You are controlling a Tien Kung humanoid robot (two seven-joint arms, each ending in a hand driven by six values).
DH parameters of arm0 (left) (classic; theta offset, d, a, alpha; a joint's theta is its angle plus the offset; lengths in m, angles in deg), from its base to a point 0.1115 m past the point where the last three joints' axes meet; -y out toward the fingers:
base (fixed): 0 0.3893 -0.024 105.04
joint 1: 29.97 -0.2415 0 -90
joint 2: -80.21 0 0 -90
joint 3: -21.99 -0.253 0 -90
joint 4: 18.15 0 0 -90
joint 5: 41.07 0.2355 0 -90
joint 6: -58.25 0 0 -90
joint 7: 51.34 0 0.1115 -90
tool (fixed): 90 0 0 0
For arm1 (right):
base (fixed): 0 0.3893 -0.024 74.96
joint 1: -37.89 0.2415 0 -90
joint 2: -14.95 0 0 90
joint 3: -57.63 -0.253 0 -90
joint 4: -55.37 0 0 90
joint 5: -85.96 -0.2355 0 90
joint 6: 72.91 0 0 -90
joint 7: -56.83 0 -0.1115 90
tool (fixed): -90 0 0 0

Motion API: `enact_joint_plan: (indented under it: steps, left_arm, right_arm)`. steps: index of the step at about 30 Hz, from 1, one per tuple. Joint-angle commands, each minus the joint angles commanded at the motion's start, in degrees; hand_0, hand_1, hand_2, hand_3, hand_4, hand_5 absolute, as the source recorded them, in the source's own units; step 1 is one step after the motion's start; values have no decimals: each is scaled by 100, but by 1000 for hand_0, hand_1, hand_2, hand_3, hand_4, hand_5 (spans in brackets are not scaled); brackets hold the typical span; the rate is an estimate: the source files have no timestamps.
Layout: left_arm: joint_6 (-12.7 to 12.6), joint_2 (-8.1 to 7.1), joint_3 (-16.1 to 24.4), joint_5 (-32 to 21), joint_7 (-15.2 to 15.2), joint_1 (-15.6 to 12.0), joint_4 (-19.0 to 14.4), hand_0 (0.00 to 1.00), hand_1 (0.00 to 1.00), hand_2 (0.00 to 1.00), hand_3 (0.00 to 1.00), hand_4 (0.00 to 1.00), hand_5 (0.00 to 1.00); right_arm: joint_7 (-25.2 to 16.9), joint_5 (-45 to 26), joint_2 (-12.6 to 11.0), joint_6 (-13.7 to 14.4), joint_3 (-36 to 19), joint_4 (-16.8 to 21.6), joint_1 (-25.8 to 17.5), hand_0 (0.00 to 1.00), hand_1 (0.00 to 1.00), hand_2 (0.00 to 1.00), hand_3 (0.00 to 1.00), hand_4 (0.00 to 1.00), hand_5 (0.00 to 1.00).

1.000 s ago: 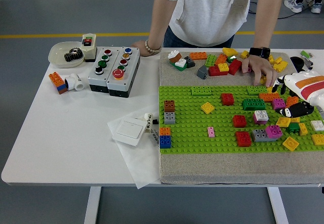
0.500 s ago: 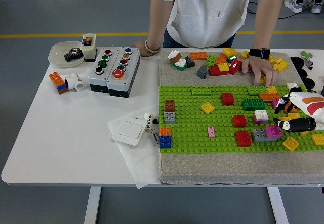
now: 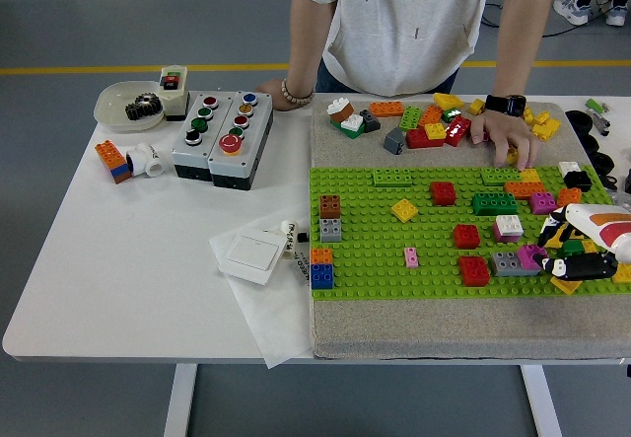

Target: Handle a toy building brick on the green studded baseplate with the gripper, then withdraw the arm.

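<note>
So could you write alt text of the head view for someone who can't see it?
A robot's right hand reaches in over bricks at the right end of a green studded baseplate. Across the white table, a person rests a hand among loose bricks.

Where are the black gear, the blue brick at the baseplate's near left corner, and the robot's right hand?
Black gear [image 3: 144, 109]: head view, on its toothed top, in the bowl.
Blue brick [image 3: 321, 276]: head view, on its studded top.
Right hand [image 3: 570, 247]: head view, between its fingertips, over the baseplate's right end.

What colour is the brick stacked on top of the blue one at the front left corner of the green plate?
Orange brick, on the blue brick, clear in the head view.
</note>
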Motion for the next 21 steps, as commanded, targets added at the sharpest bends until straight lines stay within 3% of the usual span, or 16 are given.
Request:
enact_joint_plan:
  steps: [21]
  left_arm:
    - [7, -8, 3, 1, -6, -4, 4, 741, 750, 779, 601, 625, 645]
  right_arm:
    - [-53, 9, 77, -40, 33, 138, -119, 627, 574, 606, 533, 628, 298]
